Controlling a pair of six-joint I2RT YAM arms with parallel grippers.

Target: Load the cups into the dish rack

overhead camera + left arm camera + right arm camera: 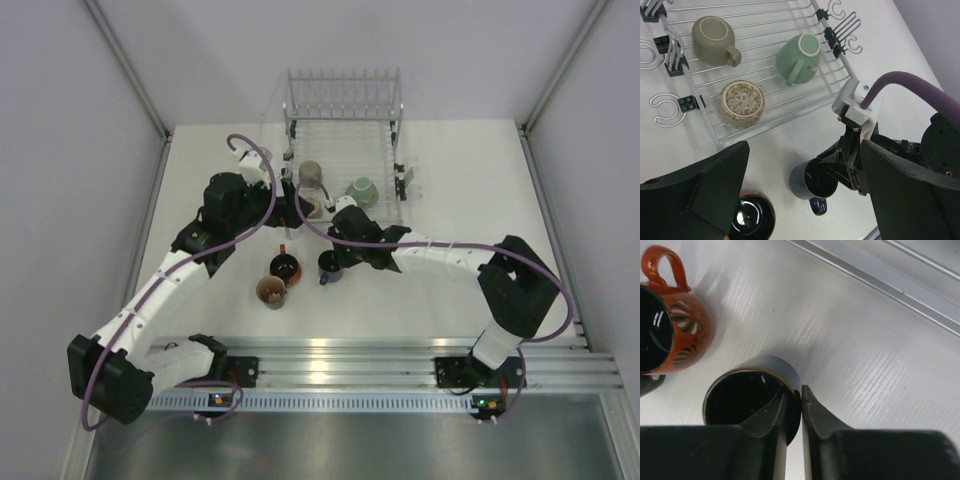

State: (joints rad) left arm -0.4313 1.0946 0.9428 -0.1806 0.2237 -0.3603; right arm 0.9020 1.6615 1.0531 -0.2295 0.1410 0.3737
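We see right hand (801, 395) clamped on dark blue mug (735, 395) rim, one finger inside, ready to lift it off the surface (880, 340) toward dish rack (790, 116); left hand (802, 150) spread wide, empty.

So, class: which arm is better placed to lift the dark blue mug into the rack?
Right. The right gripper clamps the rim of the dark blue mug, one finger inside, one outside. The left gripper hangs open and empty near the dish rack.
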